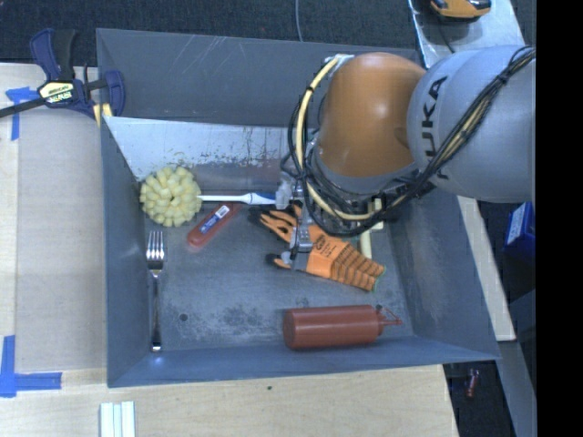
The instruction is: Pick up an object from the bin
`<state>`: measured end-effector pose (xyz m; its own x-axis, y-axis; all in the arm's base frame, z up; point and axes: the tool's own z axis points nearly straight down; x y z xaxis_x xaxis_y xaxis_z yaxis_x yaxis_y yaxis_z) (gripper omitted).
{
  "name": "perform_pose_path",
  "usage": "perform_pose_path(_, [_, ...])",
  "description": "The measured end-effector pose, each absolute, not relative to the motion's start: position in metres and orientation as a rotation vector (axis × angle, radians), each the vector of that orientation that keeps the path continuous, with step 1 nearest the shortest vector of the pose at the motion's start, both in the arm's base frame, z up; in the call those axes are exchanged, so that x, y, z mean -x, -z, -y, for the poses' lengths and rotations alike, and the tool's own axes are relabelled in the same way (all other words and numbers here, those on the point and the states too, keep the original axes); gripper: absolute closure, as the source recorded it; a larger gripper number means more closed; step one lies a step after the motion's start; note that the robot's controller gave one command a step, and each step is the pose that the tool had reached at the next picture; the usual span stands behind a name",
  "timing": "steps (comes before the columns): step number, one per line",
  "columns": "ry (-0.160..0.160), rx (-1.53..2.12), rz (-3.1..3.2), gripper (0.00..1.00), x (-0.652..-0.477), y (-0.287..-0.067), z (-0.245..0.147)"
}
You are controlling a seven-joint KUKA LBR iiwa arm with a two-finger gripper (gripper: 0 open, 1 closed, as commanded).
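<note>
Just 1 glove [344,264], 1 btl [330,327]

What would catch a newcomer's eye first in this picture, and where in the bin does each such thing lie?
The arm's big orange cover looms over the bin's upper right, with the gripper low over an orange glove near the middle. A knobbly yellow brush head sits at the left by the far wall, and a dark red bottle lies along the near wall.
</note>
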<state>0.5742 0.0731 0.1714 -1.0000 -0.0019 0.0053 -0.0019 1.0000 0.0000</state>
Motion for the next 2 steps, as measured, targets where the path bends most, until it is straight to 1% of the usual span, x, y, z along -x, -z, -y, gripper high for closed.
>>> perform_pose_path(1, [0.001, -0.002, 3.143, 0.00, -0.576, -0.176, -0.073])
perform_pose_path(2, [0.002, 0.096, 3.144, 0.00, -0.557, -0.150, -0.086])
